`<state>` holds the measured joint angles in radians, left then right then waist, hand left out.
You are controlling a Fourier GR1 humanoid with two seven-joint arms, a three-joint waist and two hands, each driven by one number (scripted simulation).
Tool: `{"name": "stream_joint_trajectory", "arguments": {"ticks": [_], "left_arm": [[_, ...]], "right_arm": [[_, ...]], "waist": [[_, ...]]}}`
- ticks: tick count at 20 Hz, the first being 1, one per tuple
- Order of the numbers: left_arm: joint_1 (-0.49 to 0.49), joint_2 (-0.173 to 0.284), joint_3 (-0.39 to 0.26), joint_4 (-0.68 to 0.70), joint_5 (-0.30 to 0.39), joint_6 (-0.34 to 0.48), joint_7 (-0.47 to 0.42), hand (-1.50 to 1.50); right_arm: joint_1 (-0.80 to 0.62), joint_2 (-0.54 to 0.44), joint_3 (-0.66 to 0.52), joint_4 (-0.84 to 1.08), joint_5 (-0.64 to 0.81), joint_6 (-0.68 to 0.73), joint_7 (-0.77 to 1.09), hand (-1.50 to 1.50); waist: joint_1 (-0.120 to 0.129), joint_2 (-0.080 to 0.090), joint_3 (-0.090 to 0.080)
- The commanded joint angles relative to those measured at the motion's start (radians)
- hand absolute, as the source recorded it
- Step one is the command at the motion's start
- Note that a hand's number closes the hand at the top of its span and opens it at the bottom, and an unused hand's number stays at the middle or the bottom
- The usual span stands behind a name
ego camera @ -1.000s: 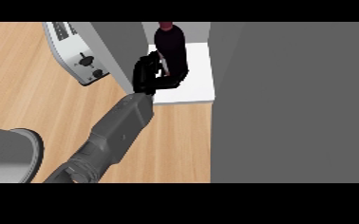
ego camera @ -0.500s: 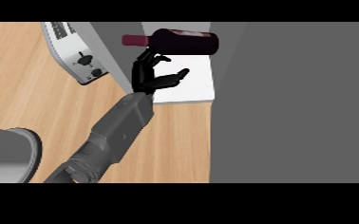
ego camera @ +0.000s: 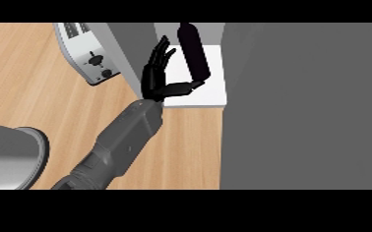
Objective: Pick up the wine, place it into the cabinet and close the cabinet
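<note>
One wine bottle (ego camera: 194, 51) just right of open robot hand (ego camera: 156, 73).

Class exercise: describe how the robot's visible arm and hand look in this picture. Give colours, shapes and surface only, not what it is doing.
One arm shows. The forearm is dark grey, thick and blocky, with flat facets, narrowing toward the wrist. The hand is black, with slim segmented fingers and a separate thumb. No cables, markings or sleeve are visible.
</note>
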<state>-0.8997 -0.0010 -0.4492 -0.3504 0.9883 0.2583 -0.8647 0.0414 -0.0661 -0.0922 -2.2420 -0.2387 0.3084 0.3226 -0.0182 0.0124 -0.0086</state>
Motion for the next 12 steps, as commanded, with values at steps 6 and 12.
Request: {"name": "stream_joint_trajectory", "arguments": {"ticks": [6,12], "left_arm": [[0.259,0.088,-0.104,-0.378,-0.098,0.092,0.055,-1.5],[0.393,0.193,-0.214,-0.782,-0.166,0.175,0.241,-1.5]], "right_arm": [[-0.017,0.003,0.008,-0.022,0.007,-0.022,0.031,-1.5],[0.056,0.005,0.015,-0.063,-0.014,0.011,0.013,-1.5]], "waist": [[0.052,-0.025,0.009],[0.038,-0.023,0.01]]}}
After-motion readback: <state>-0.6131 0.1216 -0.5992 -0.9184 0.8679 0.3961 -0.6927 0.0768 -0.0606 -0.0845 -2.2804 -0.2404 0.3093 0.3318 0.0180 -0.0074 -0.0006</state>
